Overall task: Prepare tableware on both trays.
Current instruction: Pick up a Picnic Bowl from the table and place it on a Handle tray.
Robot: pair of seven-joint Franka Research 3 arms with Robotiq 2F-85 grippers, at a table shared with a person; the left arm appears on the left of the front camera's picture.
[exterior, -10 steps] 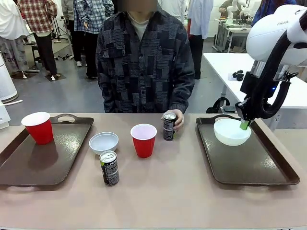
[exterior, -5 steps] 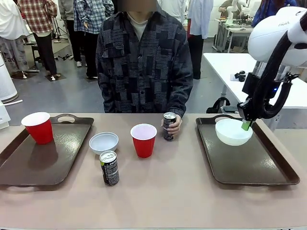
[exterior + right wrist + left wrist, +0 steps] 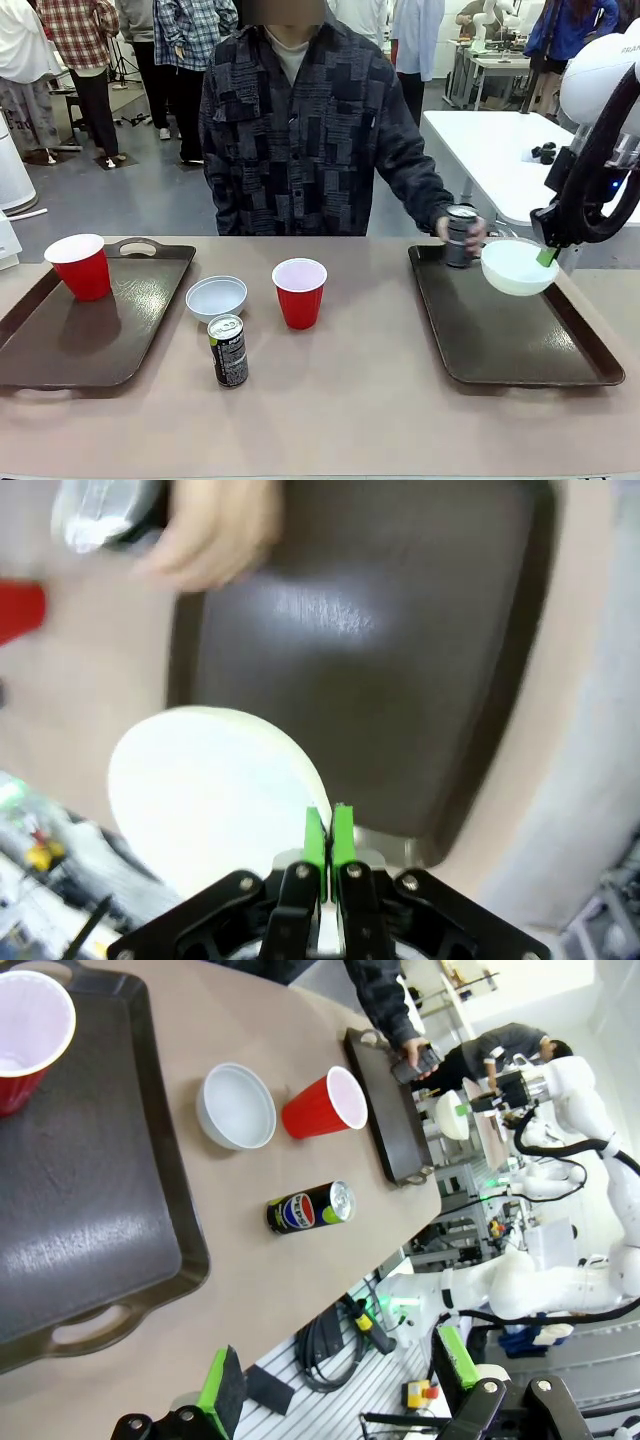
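Right gripper [image 3: 546, 257] pinched on the rim of a white bowl [image 3: 516, 270] — bowl held over the far corner of the right tray [image 3: 500, 345].
Bowl judged light, rigid, smooth-walled, likely slippery; its thin rim is the sound hold. Tray glossy dark brown, raised rim. Person's hand [image 3: 479, 231] holds a can [image 3: 460, 238] beside it. Left gripper [image 3: 338, 1375] stands open.
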